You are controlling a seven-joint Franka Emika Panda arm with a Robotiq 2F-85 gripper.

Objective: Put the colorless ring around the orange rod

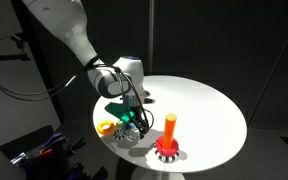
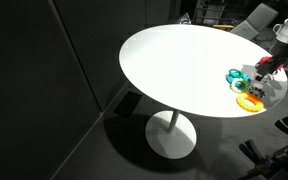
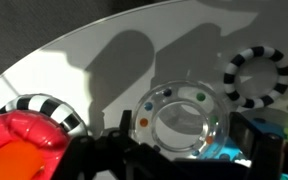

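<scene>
The colorless ring (image 3: pixel 179 120) is clear plastic with small coloured beads in its wall. In the wrist view it sits between my gripper's (image 3: pixel 184 138) dark fingers, which touch it on both sides. The orange rod (image 1: pixel 170 125) stands upright on its red base (image 1: pixel 167 151) near the table's front edge, to the right of my gripper (image 1: pixel 133 119). In the wrist view the red base (image 3: pixel 24 132) with its striped rim fills the lower left. In an exterior view my gripper (image 2: pixel 268 70) is at the table's far right.
A yellow ring (image 1: pixel 106 127) and a teal ring (image 1: pixel 118 108) lie beside the gripper on the round white table (image 1: pixel 209 105); both also show in an exterior view, yellow (image 2: pixel 249 101) and teal (image 2: pixel 236 76). A black-and-white striped ring (image 3: pixel 257 77) lies beyond the clear ring.
</scene>
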